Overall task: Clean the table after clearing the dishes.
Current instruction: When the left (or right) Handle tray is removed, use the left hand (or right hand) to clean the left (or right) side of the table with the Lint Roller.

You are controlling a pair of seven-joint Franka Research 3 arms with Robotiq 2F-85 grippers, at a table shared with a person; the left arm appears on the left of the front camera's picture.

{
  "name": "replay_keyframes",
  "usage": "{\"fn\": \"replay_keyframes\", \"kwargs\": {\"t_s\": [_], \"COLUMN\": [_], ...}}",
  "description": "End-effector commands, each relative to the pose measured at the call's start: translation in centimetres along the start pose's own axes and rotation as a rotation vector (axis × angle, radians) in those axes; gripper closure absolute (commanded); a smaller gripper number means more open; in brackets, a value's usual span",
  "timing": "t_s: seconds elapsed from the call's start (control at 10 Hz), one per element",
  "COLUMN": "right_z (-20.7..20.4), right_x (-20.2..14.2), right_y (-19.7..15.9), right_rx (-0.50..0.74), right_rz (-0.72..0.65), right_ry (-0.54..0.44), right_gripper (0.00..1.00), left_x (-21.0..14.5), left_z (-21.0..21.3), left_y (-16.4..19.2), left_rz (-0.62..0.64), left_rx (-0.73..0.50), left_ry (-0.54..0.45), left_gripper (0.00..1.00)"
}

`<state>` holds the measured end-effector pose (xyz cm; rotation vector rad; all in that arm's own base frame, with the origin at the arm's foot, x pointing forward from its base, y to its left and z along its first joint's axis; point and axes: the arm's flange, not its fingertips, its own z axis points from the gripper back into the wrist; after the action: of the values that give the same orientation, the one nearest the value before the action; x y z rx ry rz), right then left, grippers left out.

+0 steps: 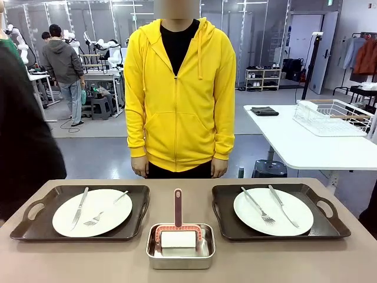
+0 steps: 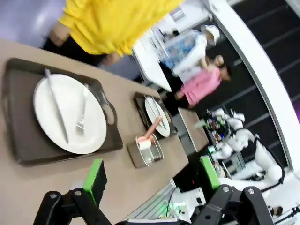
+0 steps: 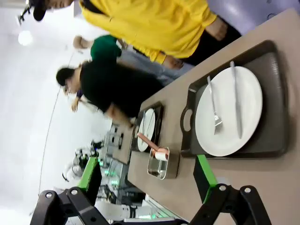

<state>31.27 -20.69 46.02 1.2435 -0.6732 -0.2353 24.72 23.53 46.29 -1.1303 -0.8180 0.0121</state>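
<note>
1. My left gripper (image 2: 153,173), black with green pads (image 2: 96,176), has its two fingers spread wide apart with nothing between them. Its camera looks across the table.
2. The wide, matte taupe-brown table (image 1: 118,262) carries two trays, two plates, two knives, two forks and one pan.
3. At the left is the dark brown rectangular left tray (image 1: 26,227), which has a raised rim and handle cut-outs. It holds the round white left plate (image 1: 112,224). On the plate lie one silver left knife (image 1: 80,207) and one silver left fork (image 1: 106,210), knife left of fork, both slanted.
4. In the middle, the small square shiny steel pan (image 1: 179,260) sits between the trays and touches neither. Inside it is a white block (image 1: 178,239) with a reddish edge, and a reddish-brown handle (image 1: 178,207) points at the person.
5. The matching dark brown right tray (image 1: 227,227) holds the round white right plate (image 1: 301,209). Here the silver right fork (image 1: 259,207) lies left of the silver right knife (image 1: 283,206).
6. One person in a yellow zip hoodie (image 1: 179,94) stands at the far side behind the pan, arms hanging.
7. At the far right, the front view adds a white side table (image 1: 294,150) with one white wire rack (image 1: 333,118) and one dark folded cloth (image 1: 264,111).
8. My right gripper (image 3: 147,172) also has its fingers wide apart and empty. Its camera shows the right tray nearest, with the pan and the left tray beyond it.
</note>
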Motion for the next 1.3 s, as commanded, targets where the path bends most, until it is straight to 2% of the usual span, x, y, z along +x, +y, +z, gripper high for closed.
{"fn": "replay_keyframes", "kwargs": {"t_s": [0.0, 0.1, 0.2, 0.3, 1.2], "right_z": [0.6, 0.6, -0.4, 1.7, 1.7], "right_x": [-0.8, -0.5, -0.1, -0.2, -0.2], "right_y": [0.7, 0.6, 0.4, -0.2, -0.2], "right_rx": [0.003, -0.006, -0.050, -0.009, -0.009], "right_rz": [-0.030, -0.030, -0.020, -0.010, -0.010], "right_ry": [-0.039, -0.055, -0.011, -0.046, -0.046], "right_gripper": [0.00, 0.00, 0.00, 0.00, 0.00], "left_x": [-0.3, -0.2, 0.2, -0.3, -0.3], "left_z": [0.9, 0.6, -0.4, 2.2, 2.2], "left_y": [-1.2, -1.2, -0.9, -0.8, -0.8], "left_rz": [0.036, 0.025, 0.020, 0.016, 0.016], "left_rx": [0.029, 0.042, 0.065, 0.037, 0.037], "left_ry": [-0.030, -0.023, 0.002, -0.053, -0.053], "left_gripper": [0.00, 0.00, 0.00, 0.00, 0.00]}}
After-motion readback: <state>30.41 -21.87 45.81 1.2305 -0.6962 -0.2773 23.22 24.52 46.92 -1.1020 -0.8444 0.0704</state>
